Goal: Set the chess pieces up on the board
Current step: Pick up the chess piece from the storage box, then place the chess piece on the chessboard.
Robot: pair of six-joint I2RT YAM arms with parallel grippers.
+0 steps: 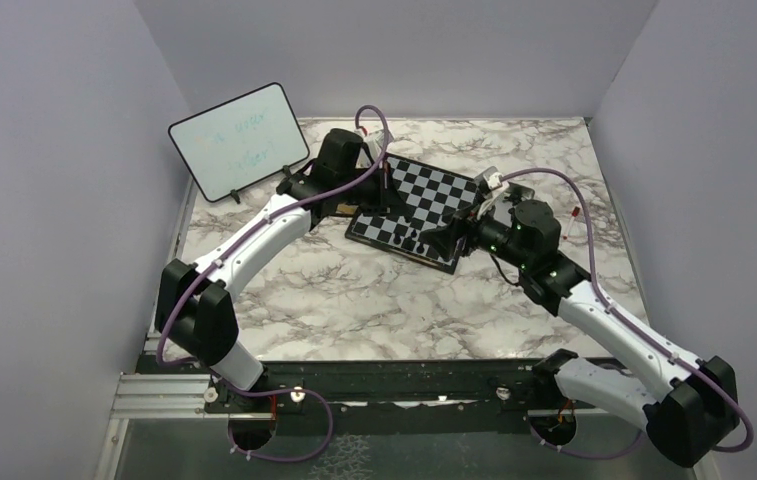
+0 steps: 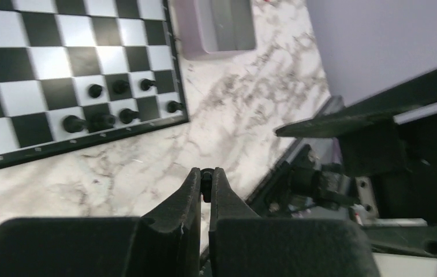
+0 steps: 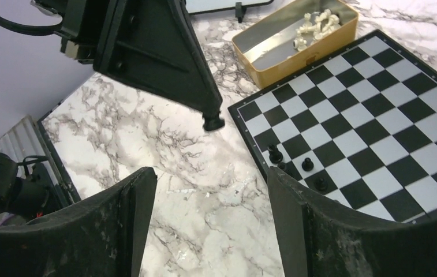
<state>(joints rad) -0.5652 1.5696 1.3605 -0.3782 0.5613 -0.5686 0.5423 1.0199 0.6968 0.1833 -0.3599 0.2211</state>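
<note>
Nearest the arm bases, the right claw (image 3: 210, 176) hangs spread wide and empty above the marble bench (image 3: 164, 144), close to the chessboard's (image 1: 434, 190) near edge. Seen from overhead, the chessboard lies flat and turned slightly, one edge facing the arm bases. A cluster of black chessmen (image 3: 307, 164), each smaller than a square, stands upright in two short rows along the near edge. Beyond them, the left claw (image 2: 206, 172) is pinched fully shut on a single black chessman (image 2: 206, 183), fingers slanting down, well above the chessboard. That piece seems to sit with its long axis in line with the fingers, and it is held clear of the marble. Further off at 10 o'clock, a gold rectangular tin (image 3: 288, 63) lies open, with cream-white chessmen (image 3: 317, 23) heaped at its far end. Farthest back, a white dry-erase board (image 1: 239, 140) stands propped at the bench's 10 o'clock.
</note>
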